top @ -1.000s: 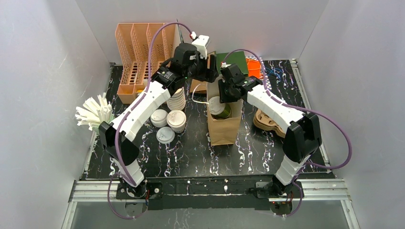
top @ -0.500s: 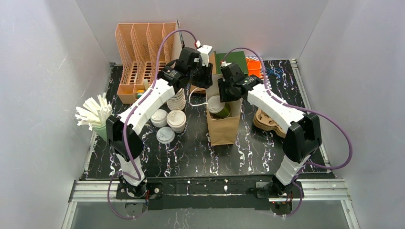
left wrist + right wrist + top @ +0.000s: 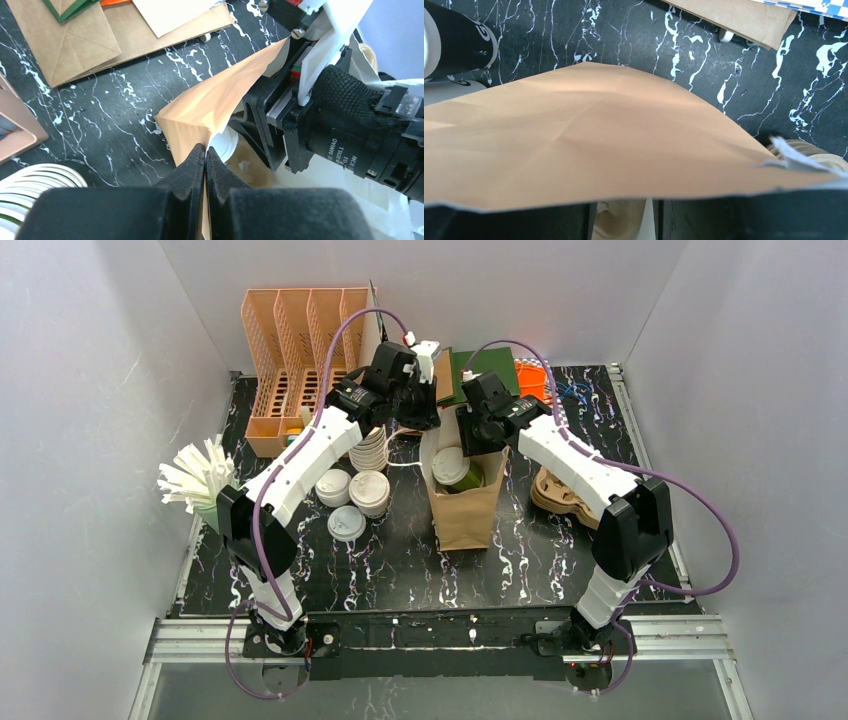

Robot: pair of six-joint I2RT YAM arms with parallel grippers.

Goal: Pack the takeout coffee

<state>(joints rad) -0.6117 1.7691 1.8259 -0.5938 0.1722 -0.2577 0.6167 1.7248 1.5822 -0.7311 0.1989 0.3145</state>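
takeout coffee (image 3: 452, 462) half hidden in paper bag (image 3: 466, 512)

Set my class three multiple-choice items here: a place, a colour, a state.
1. Where is the green cup? A on the floor; B inside the paper bag; C on a shelf.
2. What colour is its lid? A black; B red; C white.
3. How is the left pincer? A shut on the bag's edge; B wide open; C holding a spoon.
Answers: B, its lid shows in the bag's mouth; C, white in the top view; A, fingers meet on the paper.
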